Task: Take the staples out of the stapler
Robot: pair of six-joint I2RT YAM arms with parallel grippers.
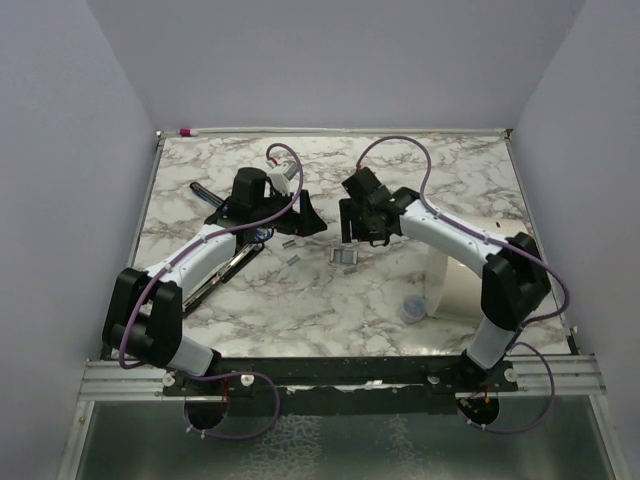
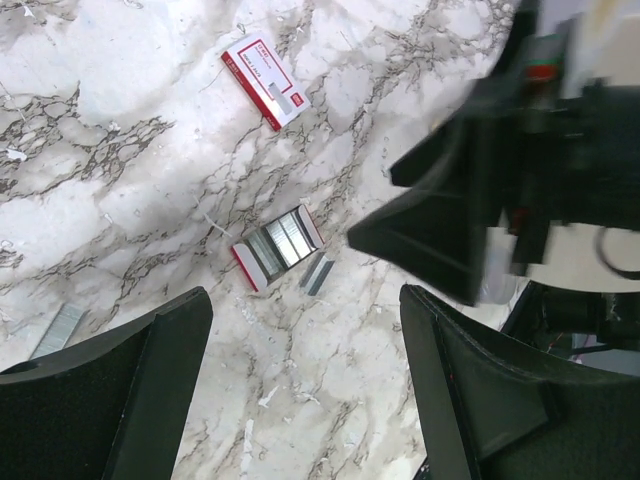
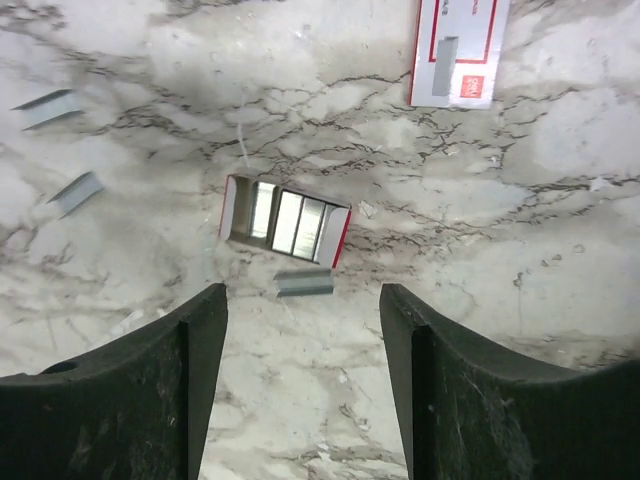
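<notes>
Staples [image 3: 303,283] lie as a short loose strip just ahead of the right gripper [image 3: 302,312], whose fingers [image 3: 120,400] hang spread and empty, the left gripper [image 2: 303,305] likewise released, and the stapler lies open on the left of the table, so it likely needs a square, gentle pinch.

a: home or lab?
b: lab, by the look. robot test cell: marble-print tabletop [image 1: 330,310] boxed in by bare grey walls [image 1: 70,150], left arm [image 1: 200,250] and right arm [image 1: 450,232] bolted to an aluminium rail [image 1: 110,382], purple cables [image 1: 398,138] exposed.
</notes>
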